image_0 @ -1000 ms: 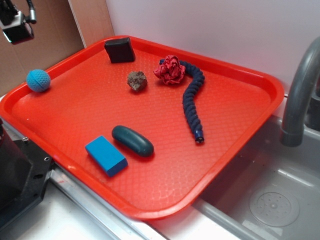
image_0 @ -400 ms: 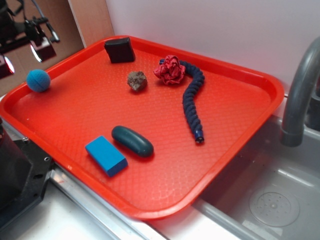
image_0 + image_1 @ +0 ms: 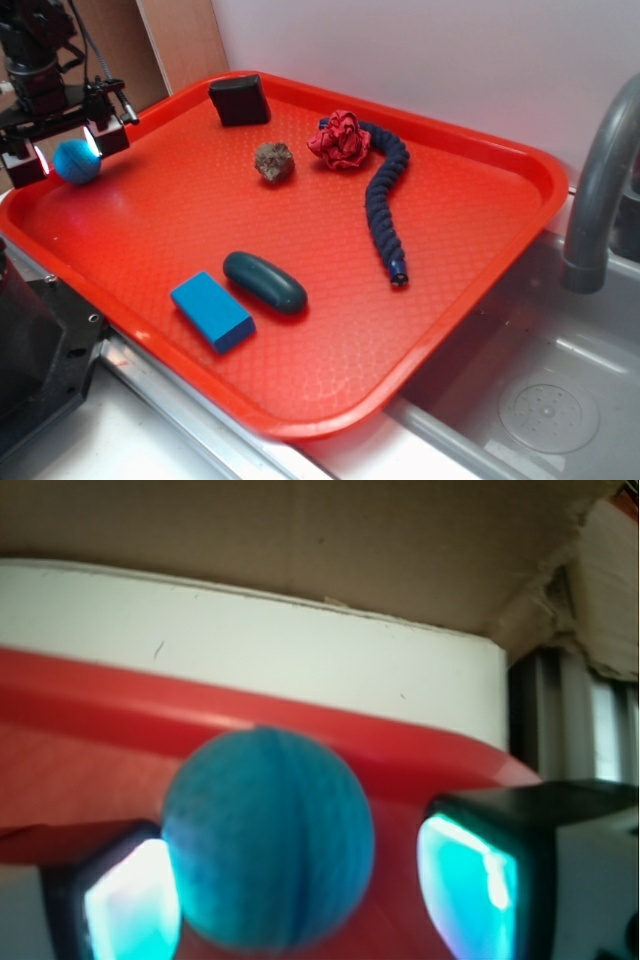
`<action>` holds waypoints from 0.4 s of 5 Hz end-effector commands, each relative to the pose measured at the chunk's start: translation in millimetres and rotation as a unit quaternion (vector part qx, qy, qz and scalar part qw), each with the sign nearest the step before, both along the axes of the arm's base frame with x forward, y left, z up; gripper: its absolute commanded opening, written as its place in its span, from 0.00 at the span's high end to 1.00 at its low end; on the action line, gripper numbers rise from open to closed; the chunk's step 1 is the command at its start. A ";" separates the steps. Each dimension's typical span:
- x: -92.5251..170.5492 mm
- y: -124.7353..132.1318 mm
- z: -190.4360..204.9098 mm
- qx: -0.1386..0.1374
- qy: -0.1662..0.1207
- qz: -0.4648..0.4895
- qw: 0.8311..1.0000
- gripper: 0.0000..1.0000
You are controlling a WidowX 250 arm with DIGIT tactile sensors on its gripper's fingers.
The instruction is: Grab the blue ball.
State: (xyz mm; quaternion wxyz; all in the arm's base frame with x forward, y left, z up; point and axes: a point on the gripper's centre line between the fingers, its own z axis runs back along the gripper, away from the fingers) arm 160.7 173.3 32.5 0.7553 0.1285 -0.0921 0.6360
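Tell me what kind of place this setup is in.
Probably a kitchen counter mock-up: a red tray of small objects sits beside a metal sink with a grey faucet, against a white wall.

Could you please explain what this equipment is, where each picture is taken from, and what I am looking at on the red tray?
This is a small robot arm with a two-fingered gripper. The exterior view looks down from the side at a red plastic tray beside a sink with a grey faucet. The wrist view comes from a camera on the arm itself, looking out between the fingers.

On the tray lie a small light-blue knitted ball, a flat blue rectangular block, a dark teal oval capsule, a brown lump, a black square block, a crumpled red cloth and a dark blue braided rope.

The gripper is open, with a finger either side of the ball at the tray's far left edge. In the wrist view the ball sits between the two pads. Nothing is held yet.
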 end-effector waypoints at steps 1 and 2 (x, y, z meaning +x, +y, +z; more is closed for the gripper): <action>-6.5 12.5 -0.2 0.026 0.014 0.032 0.999 1.00; -5.5 1.3 10.2 0.030 0.025 -0.031 0.999 1.00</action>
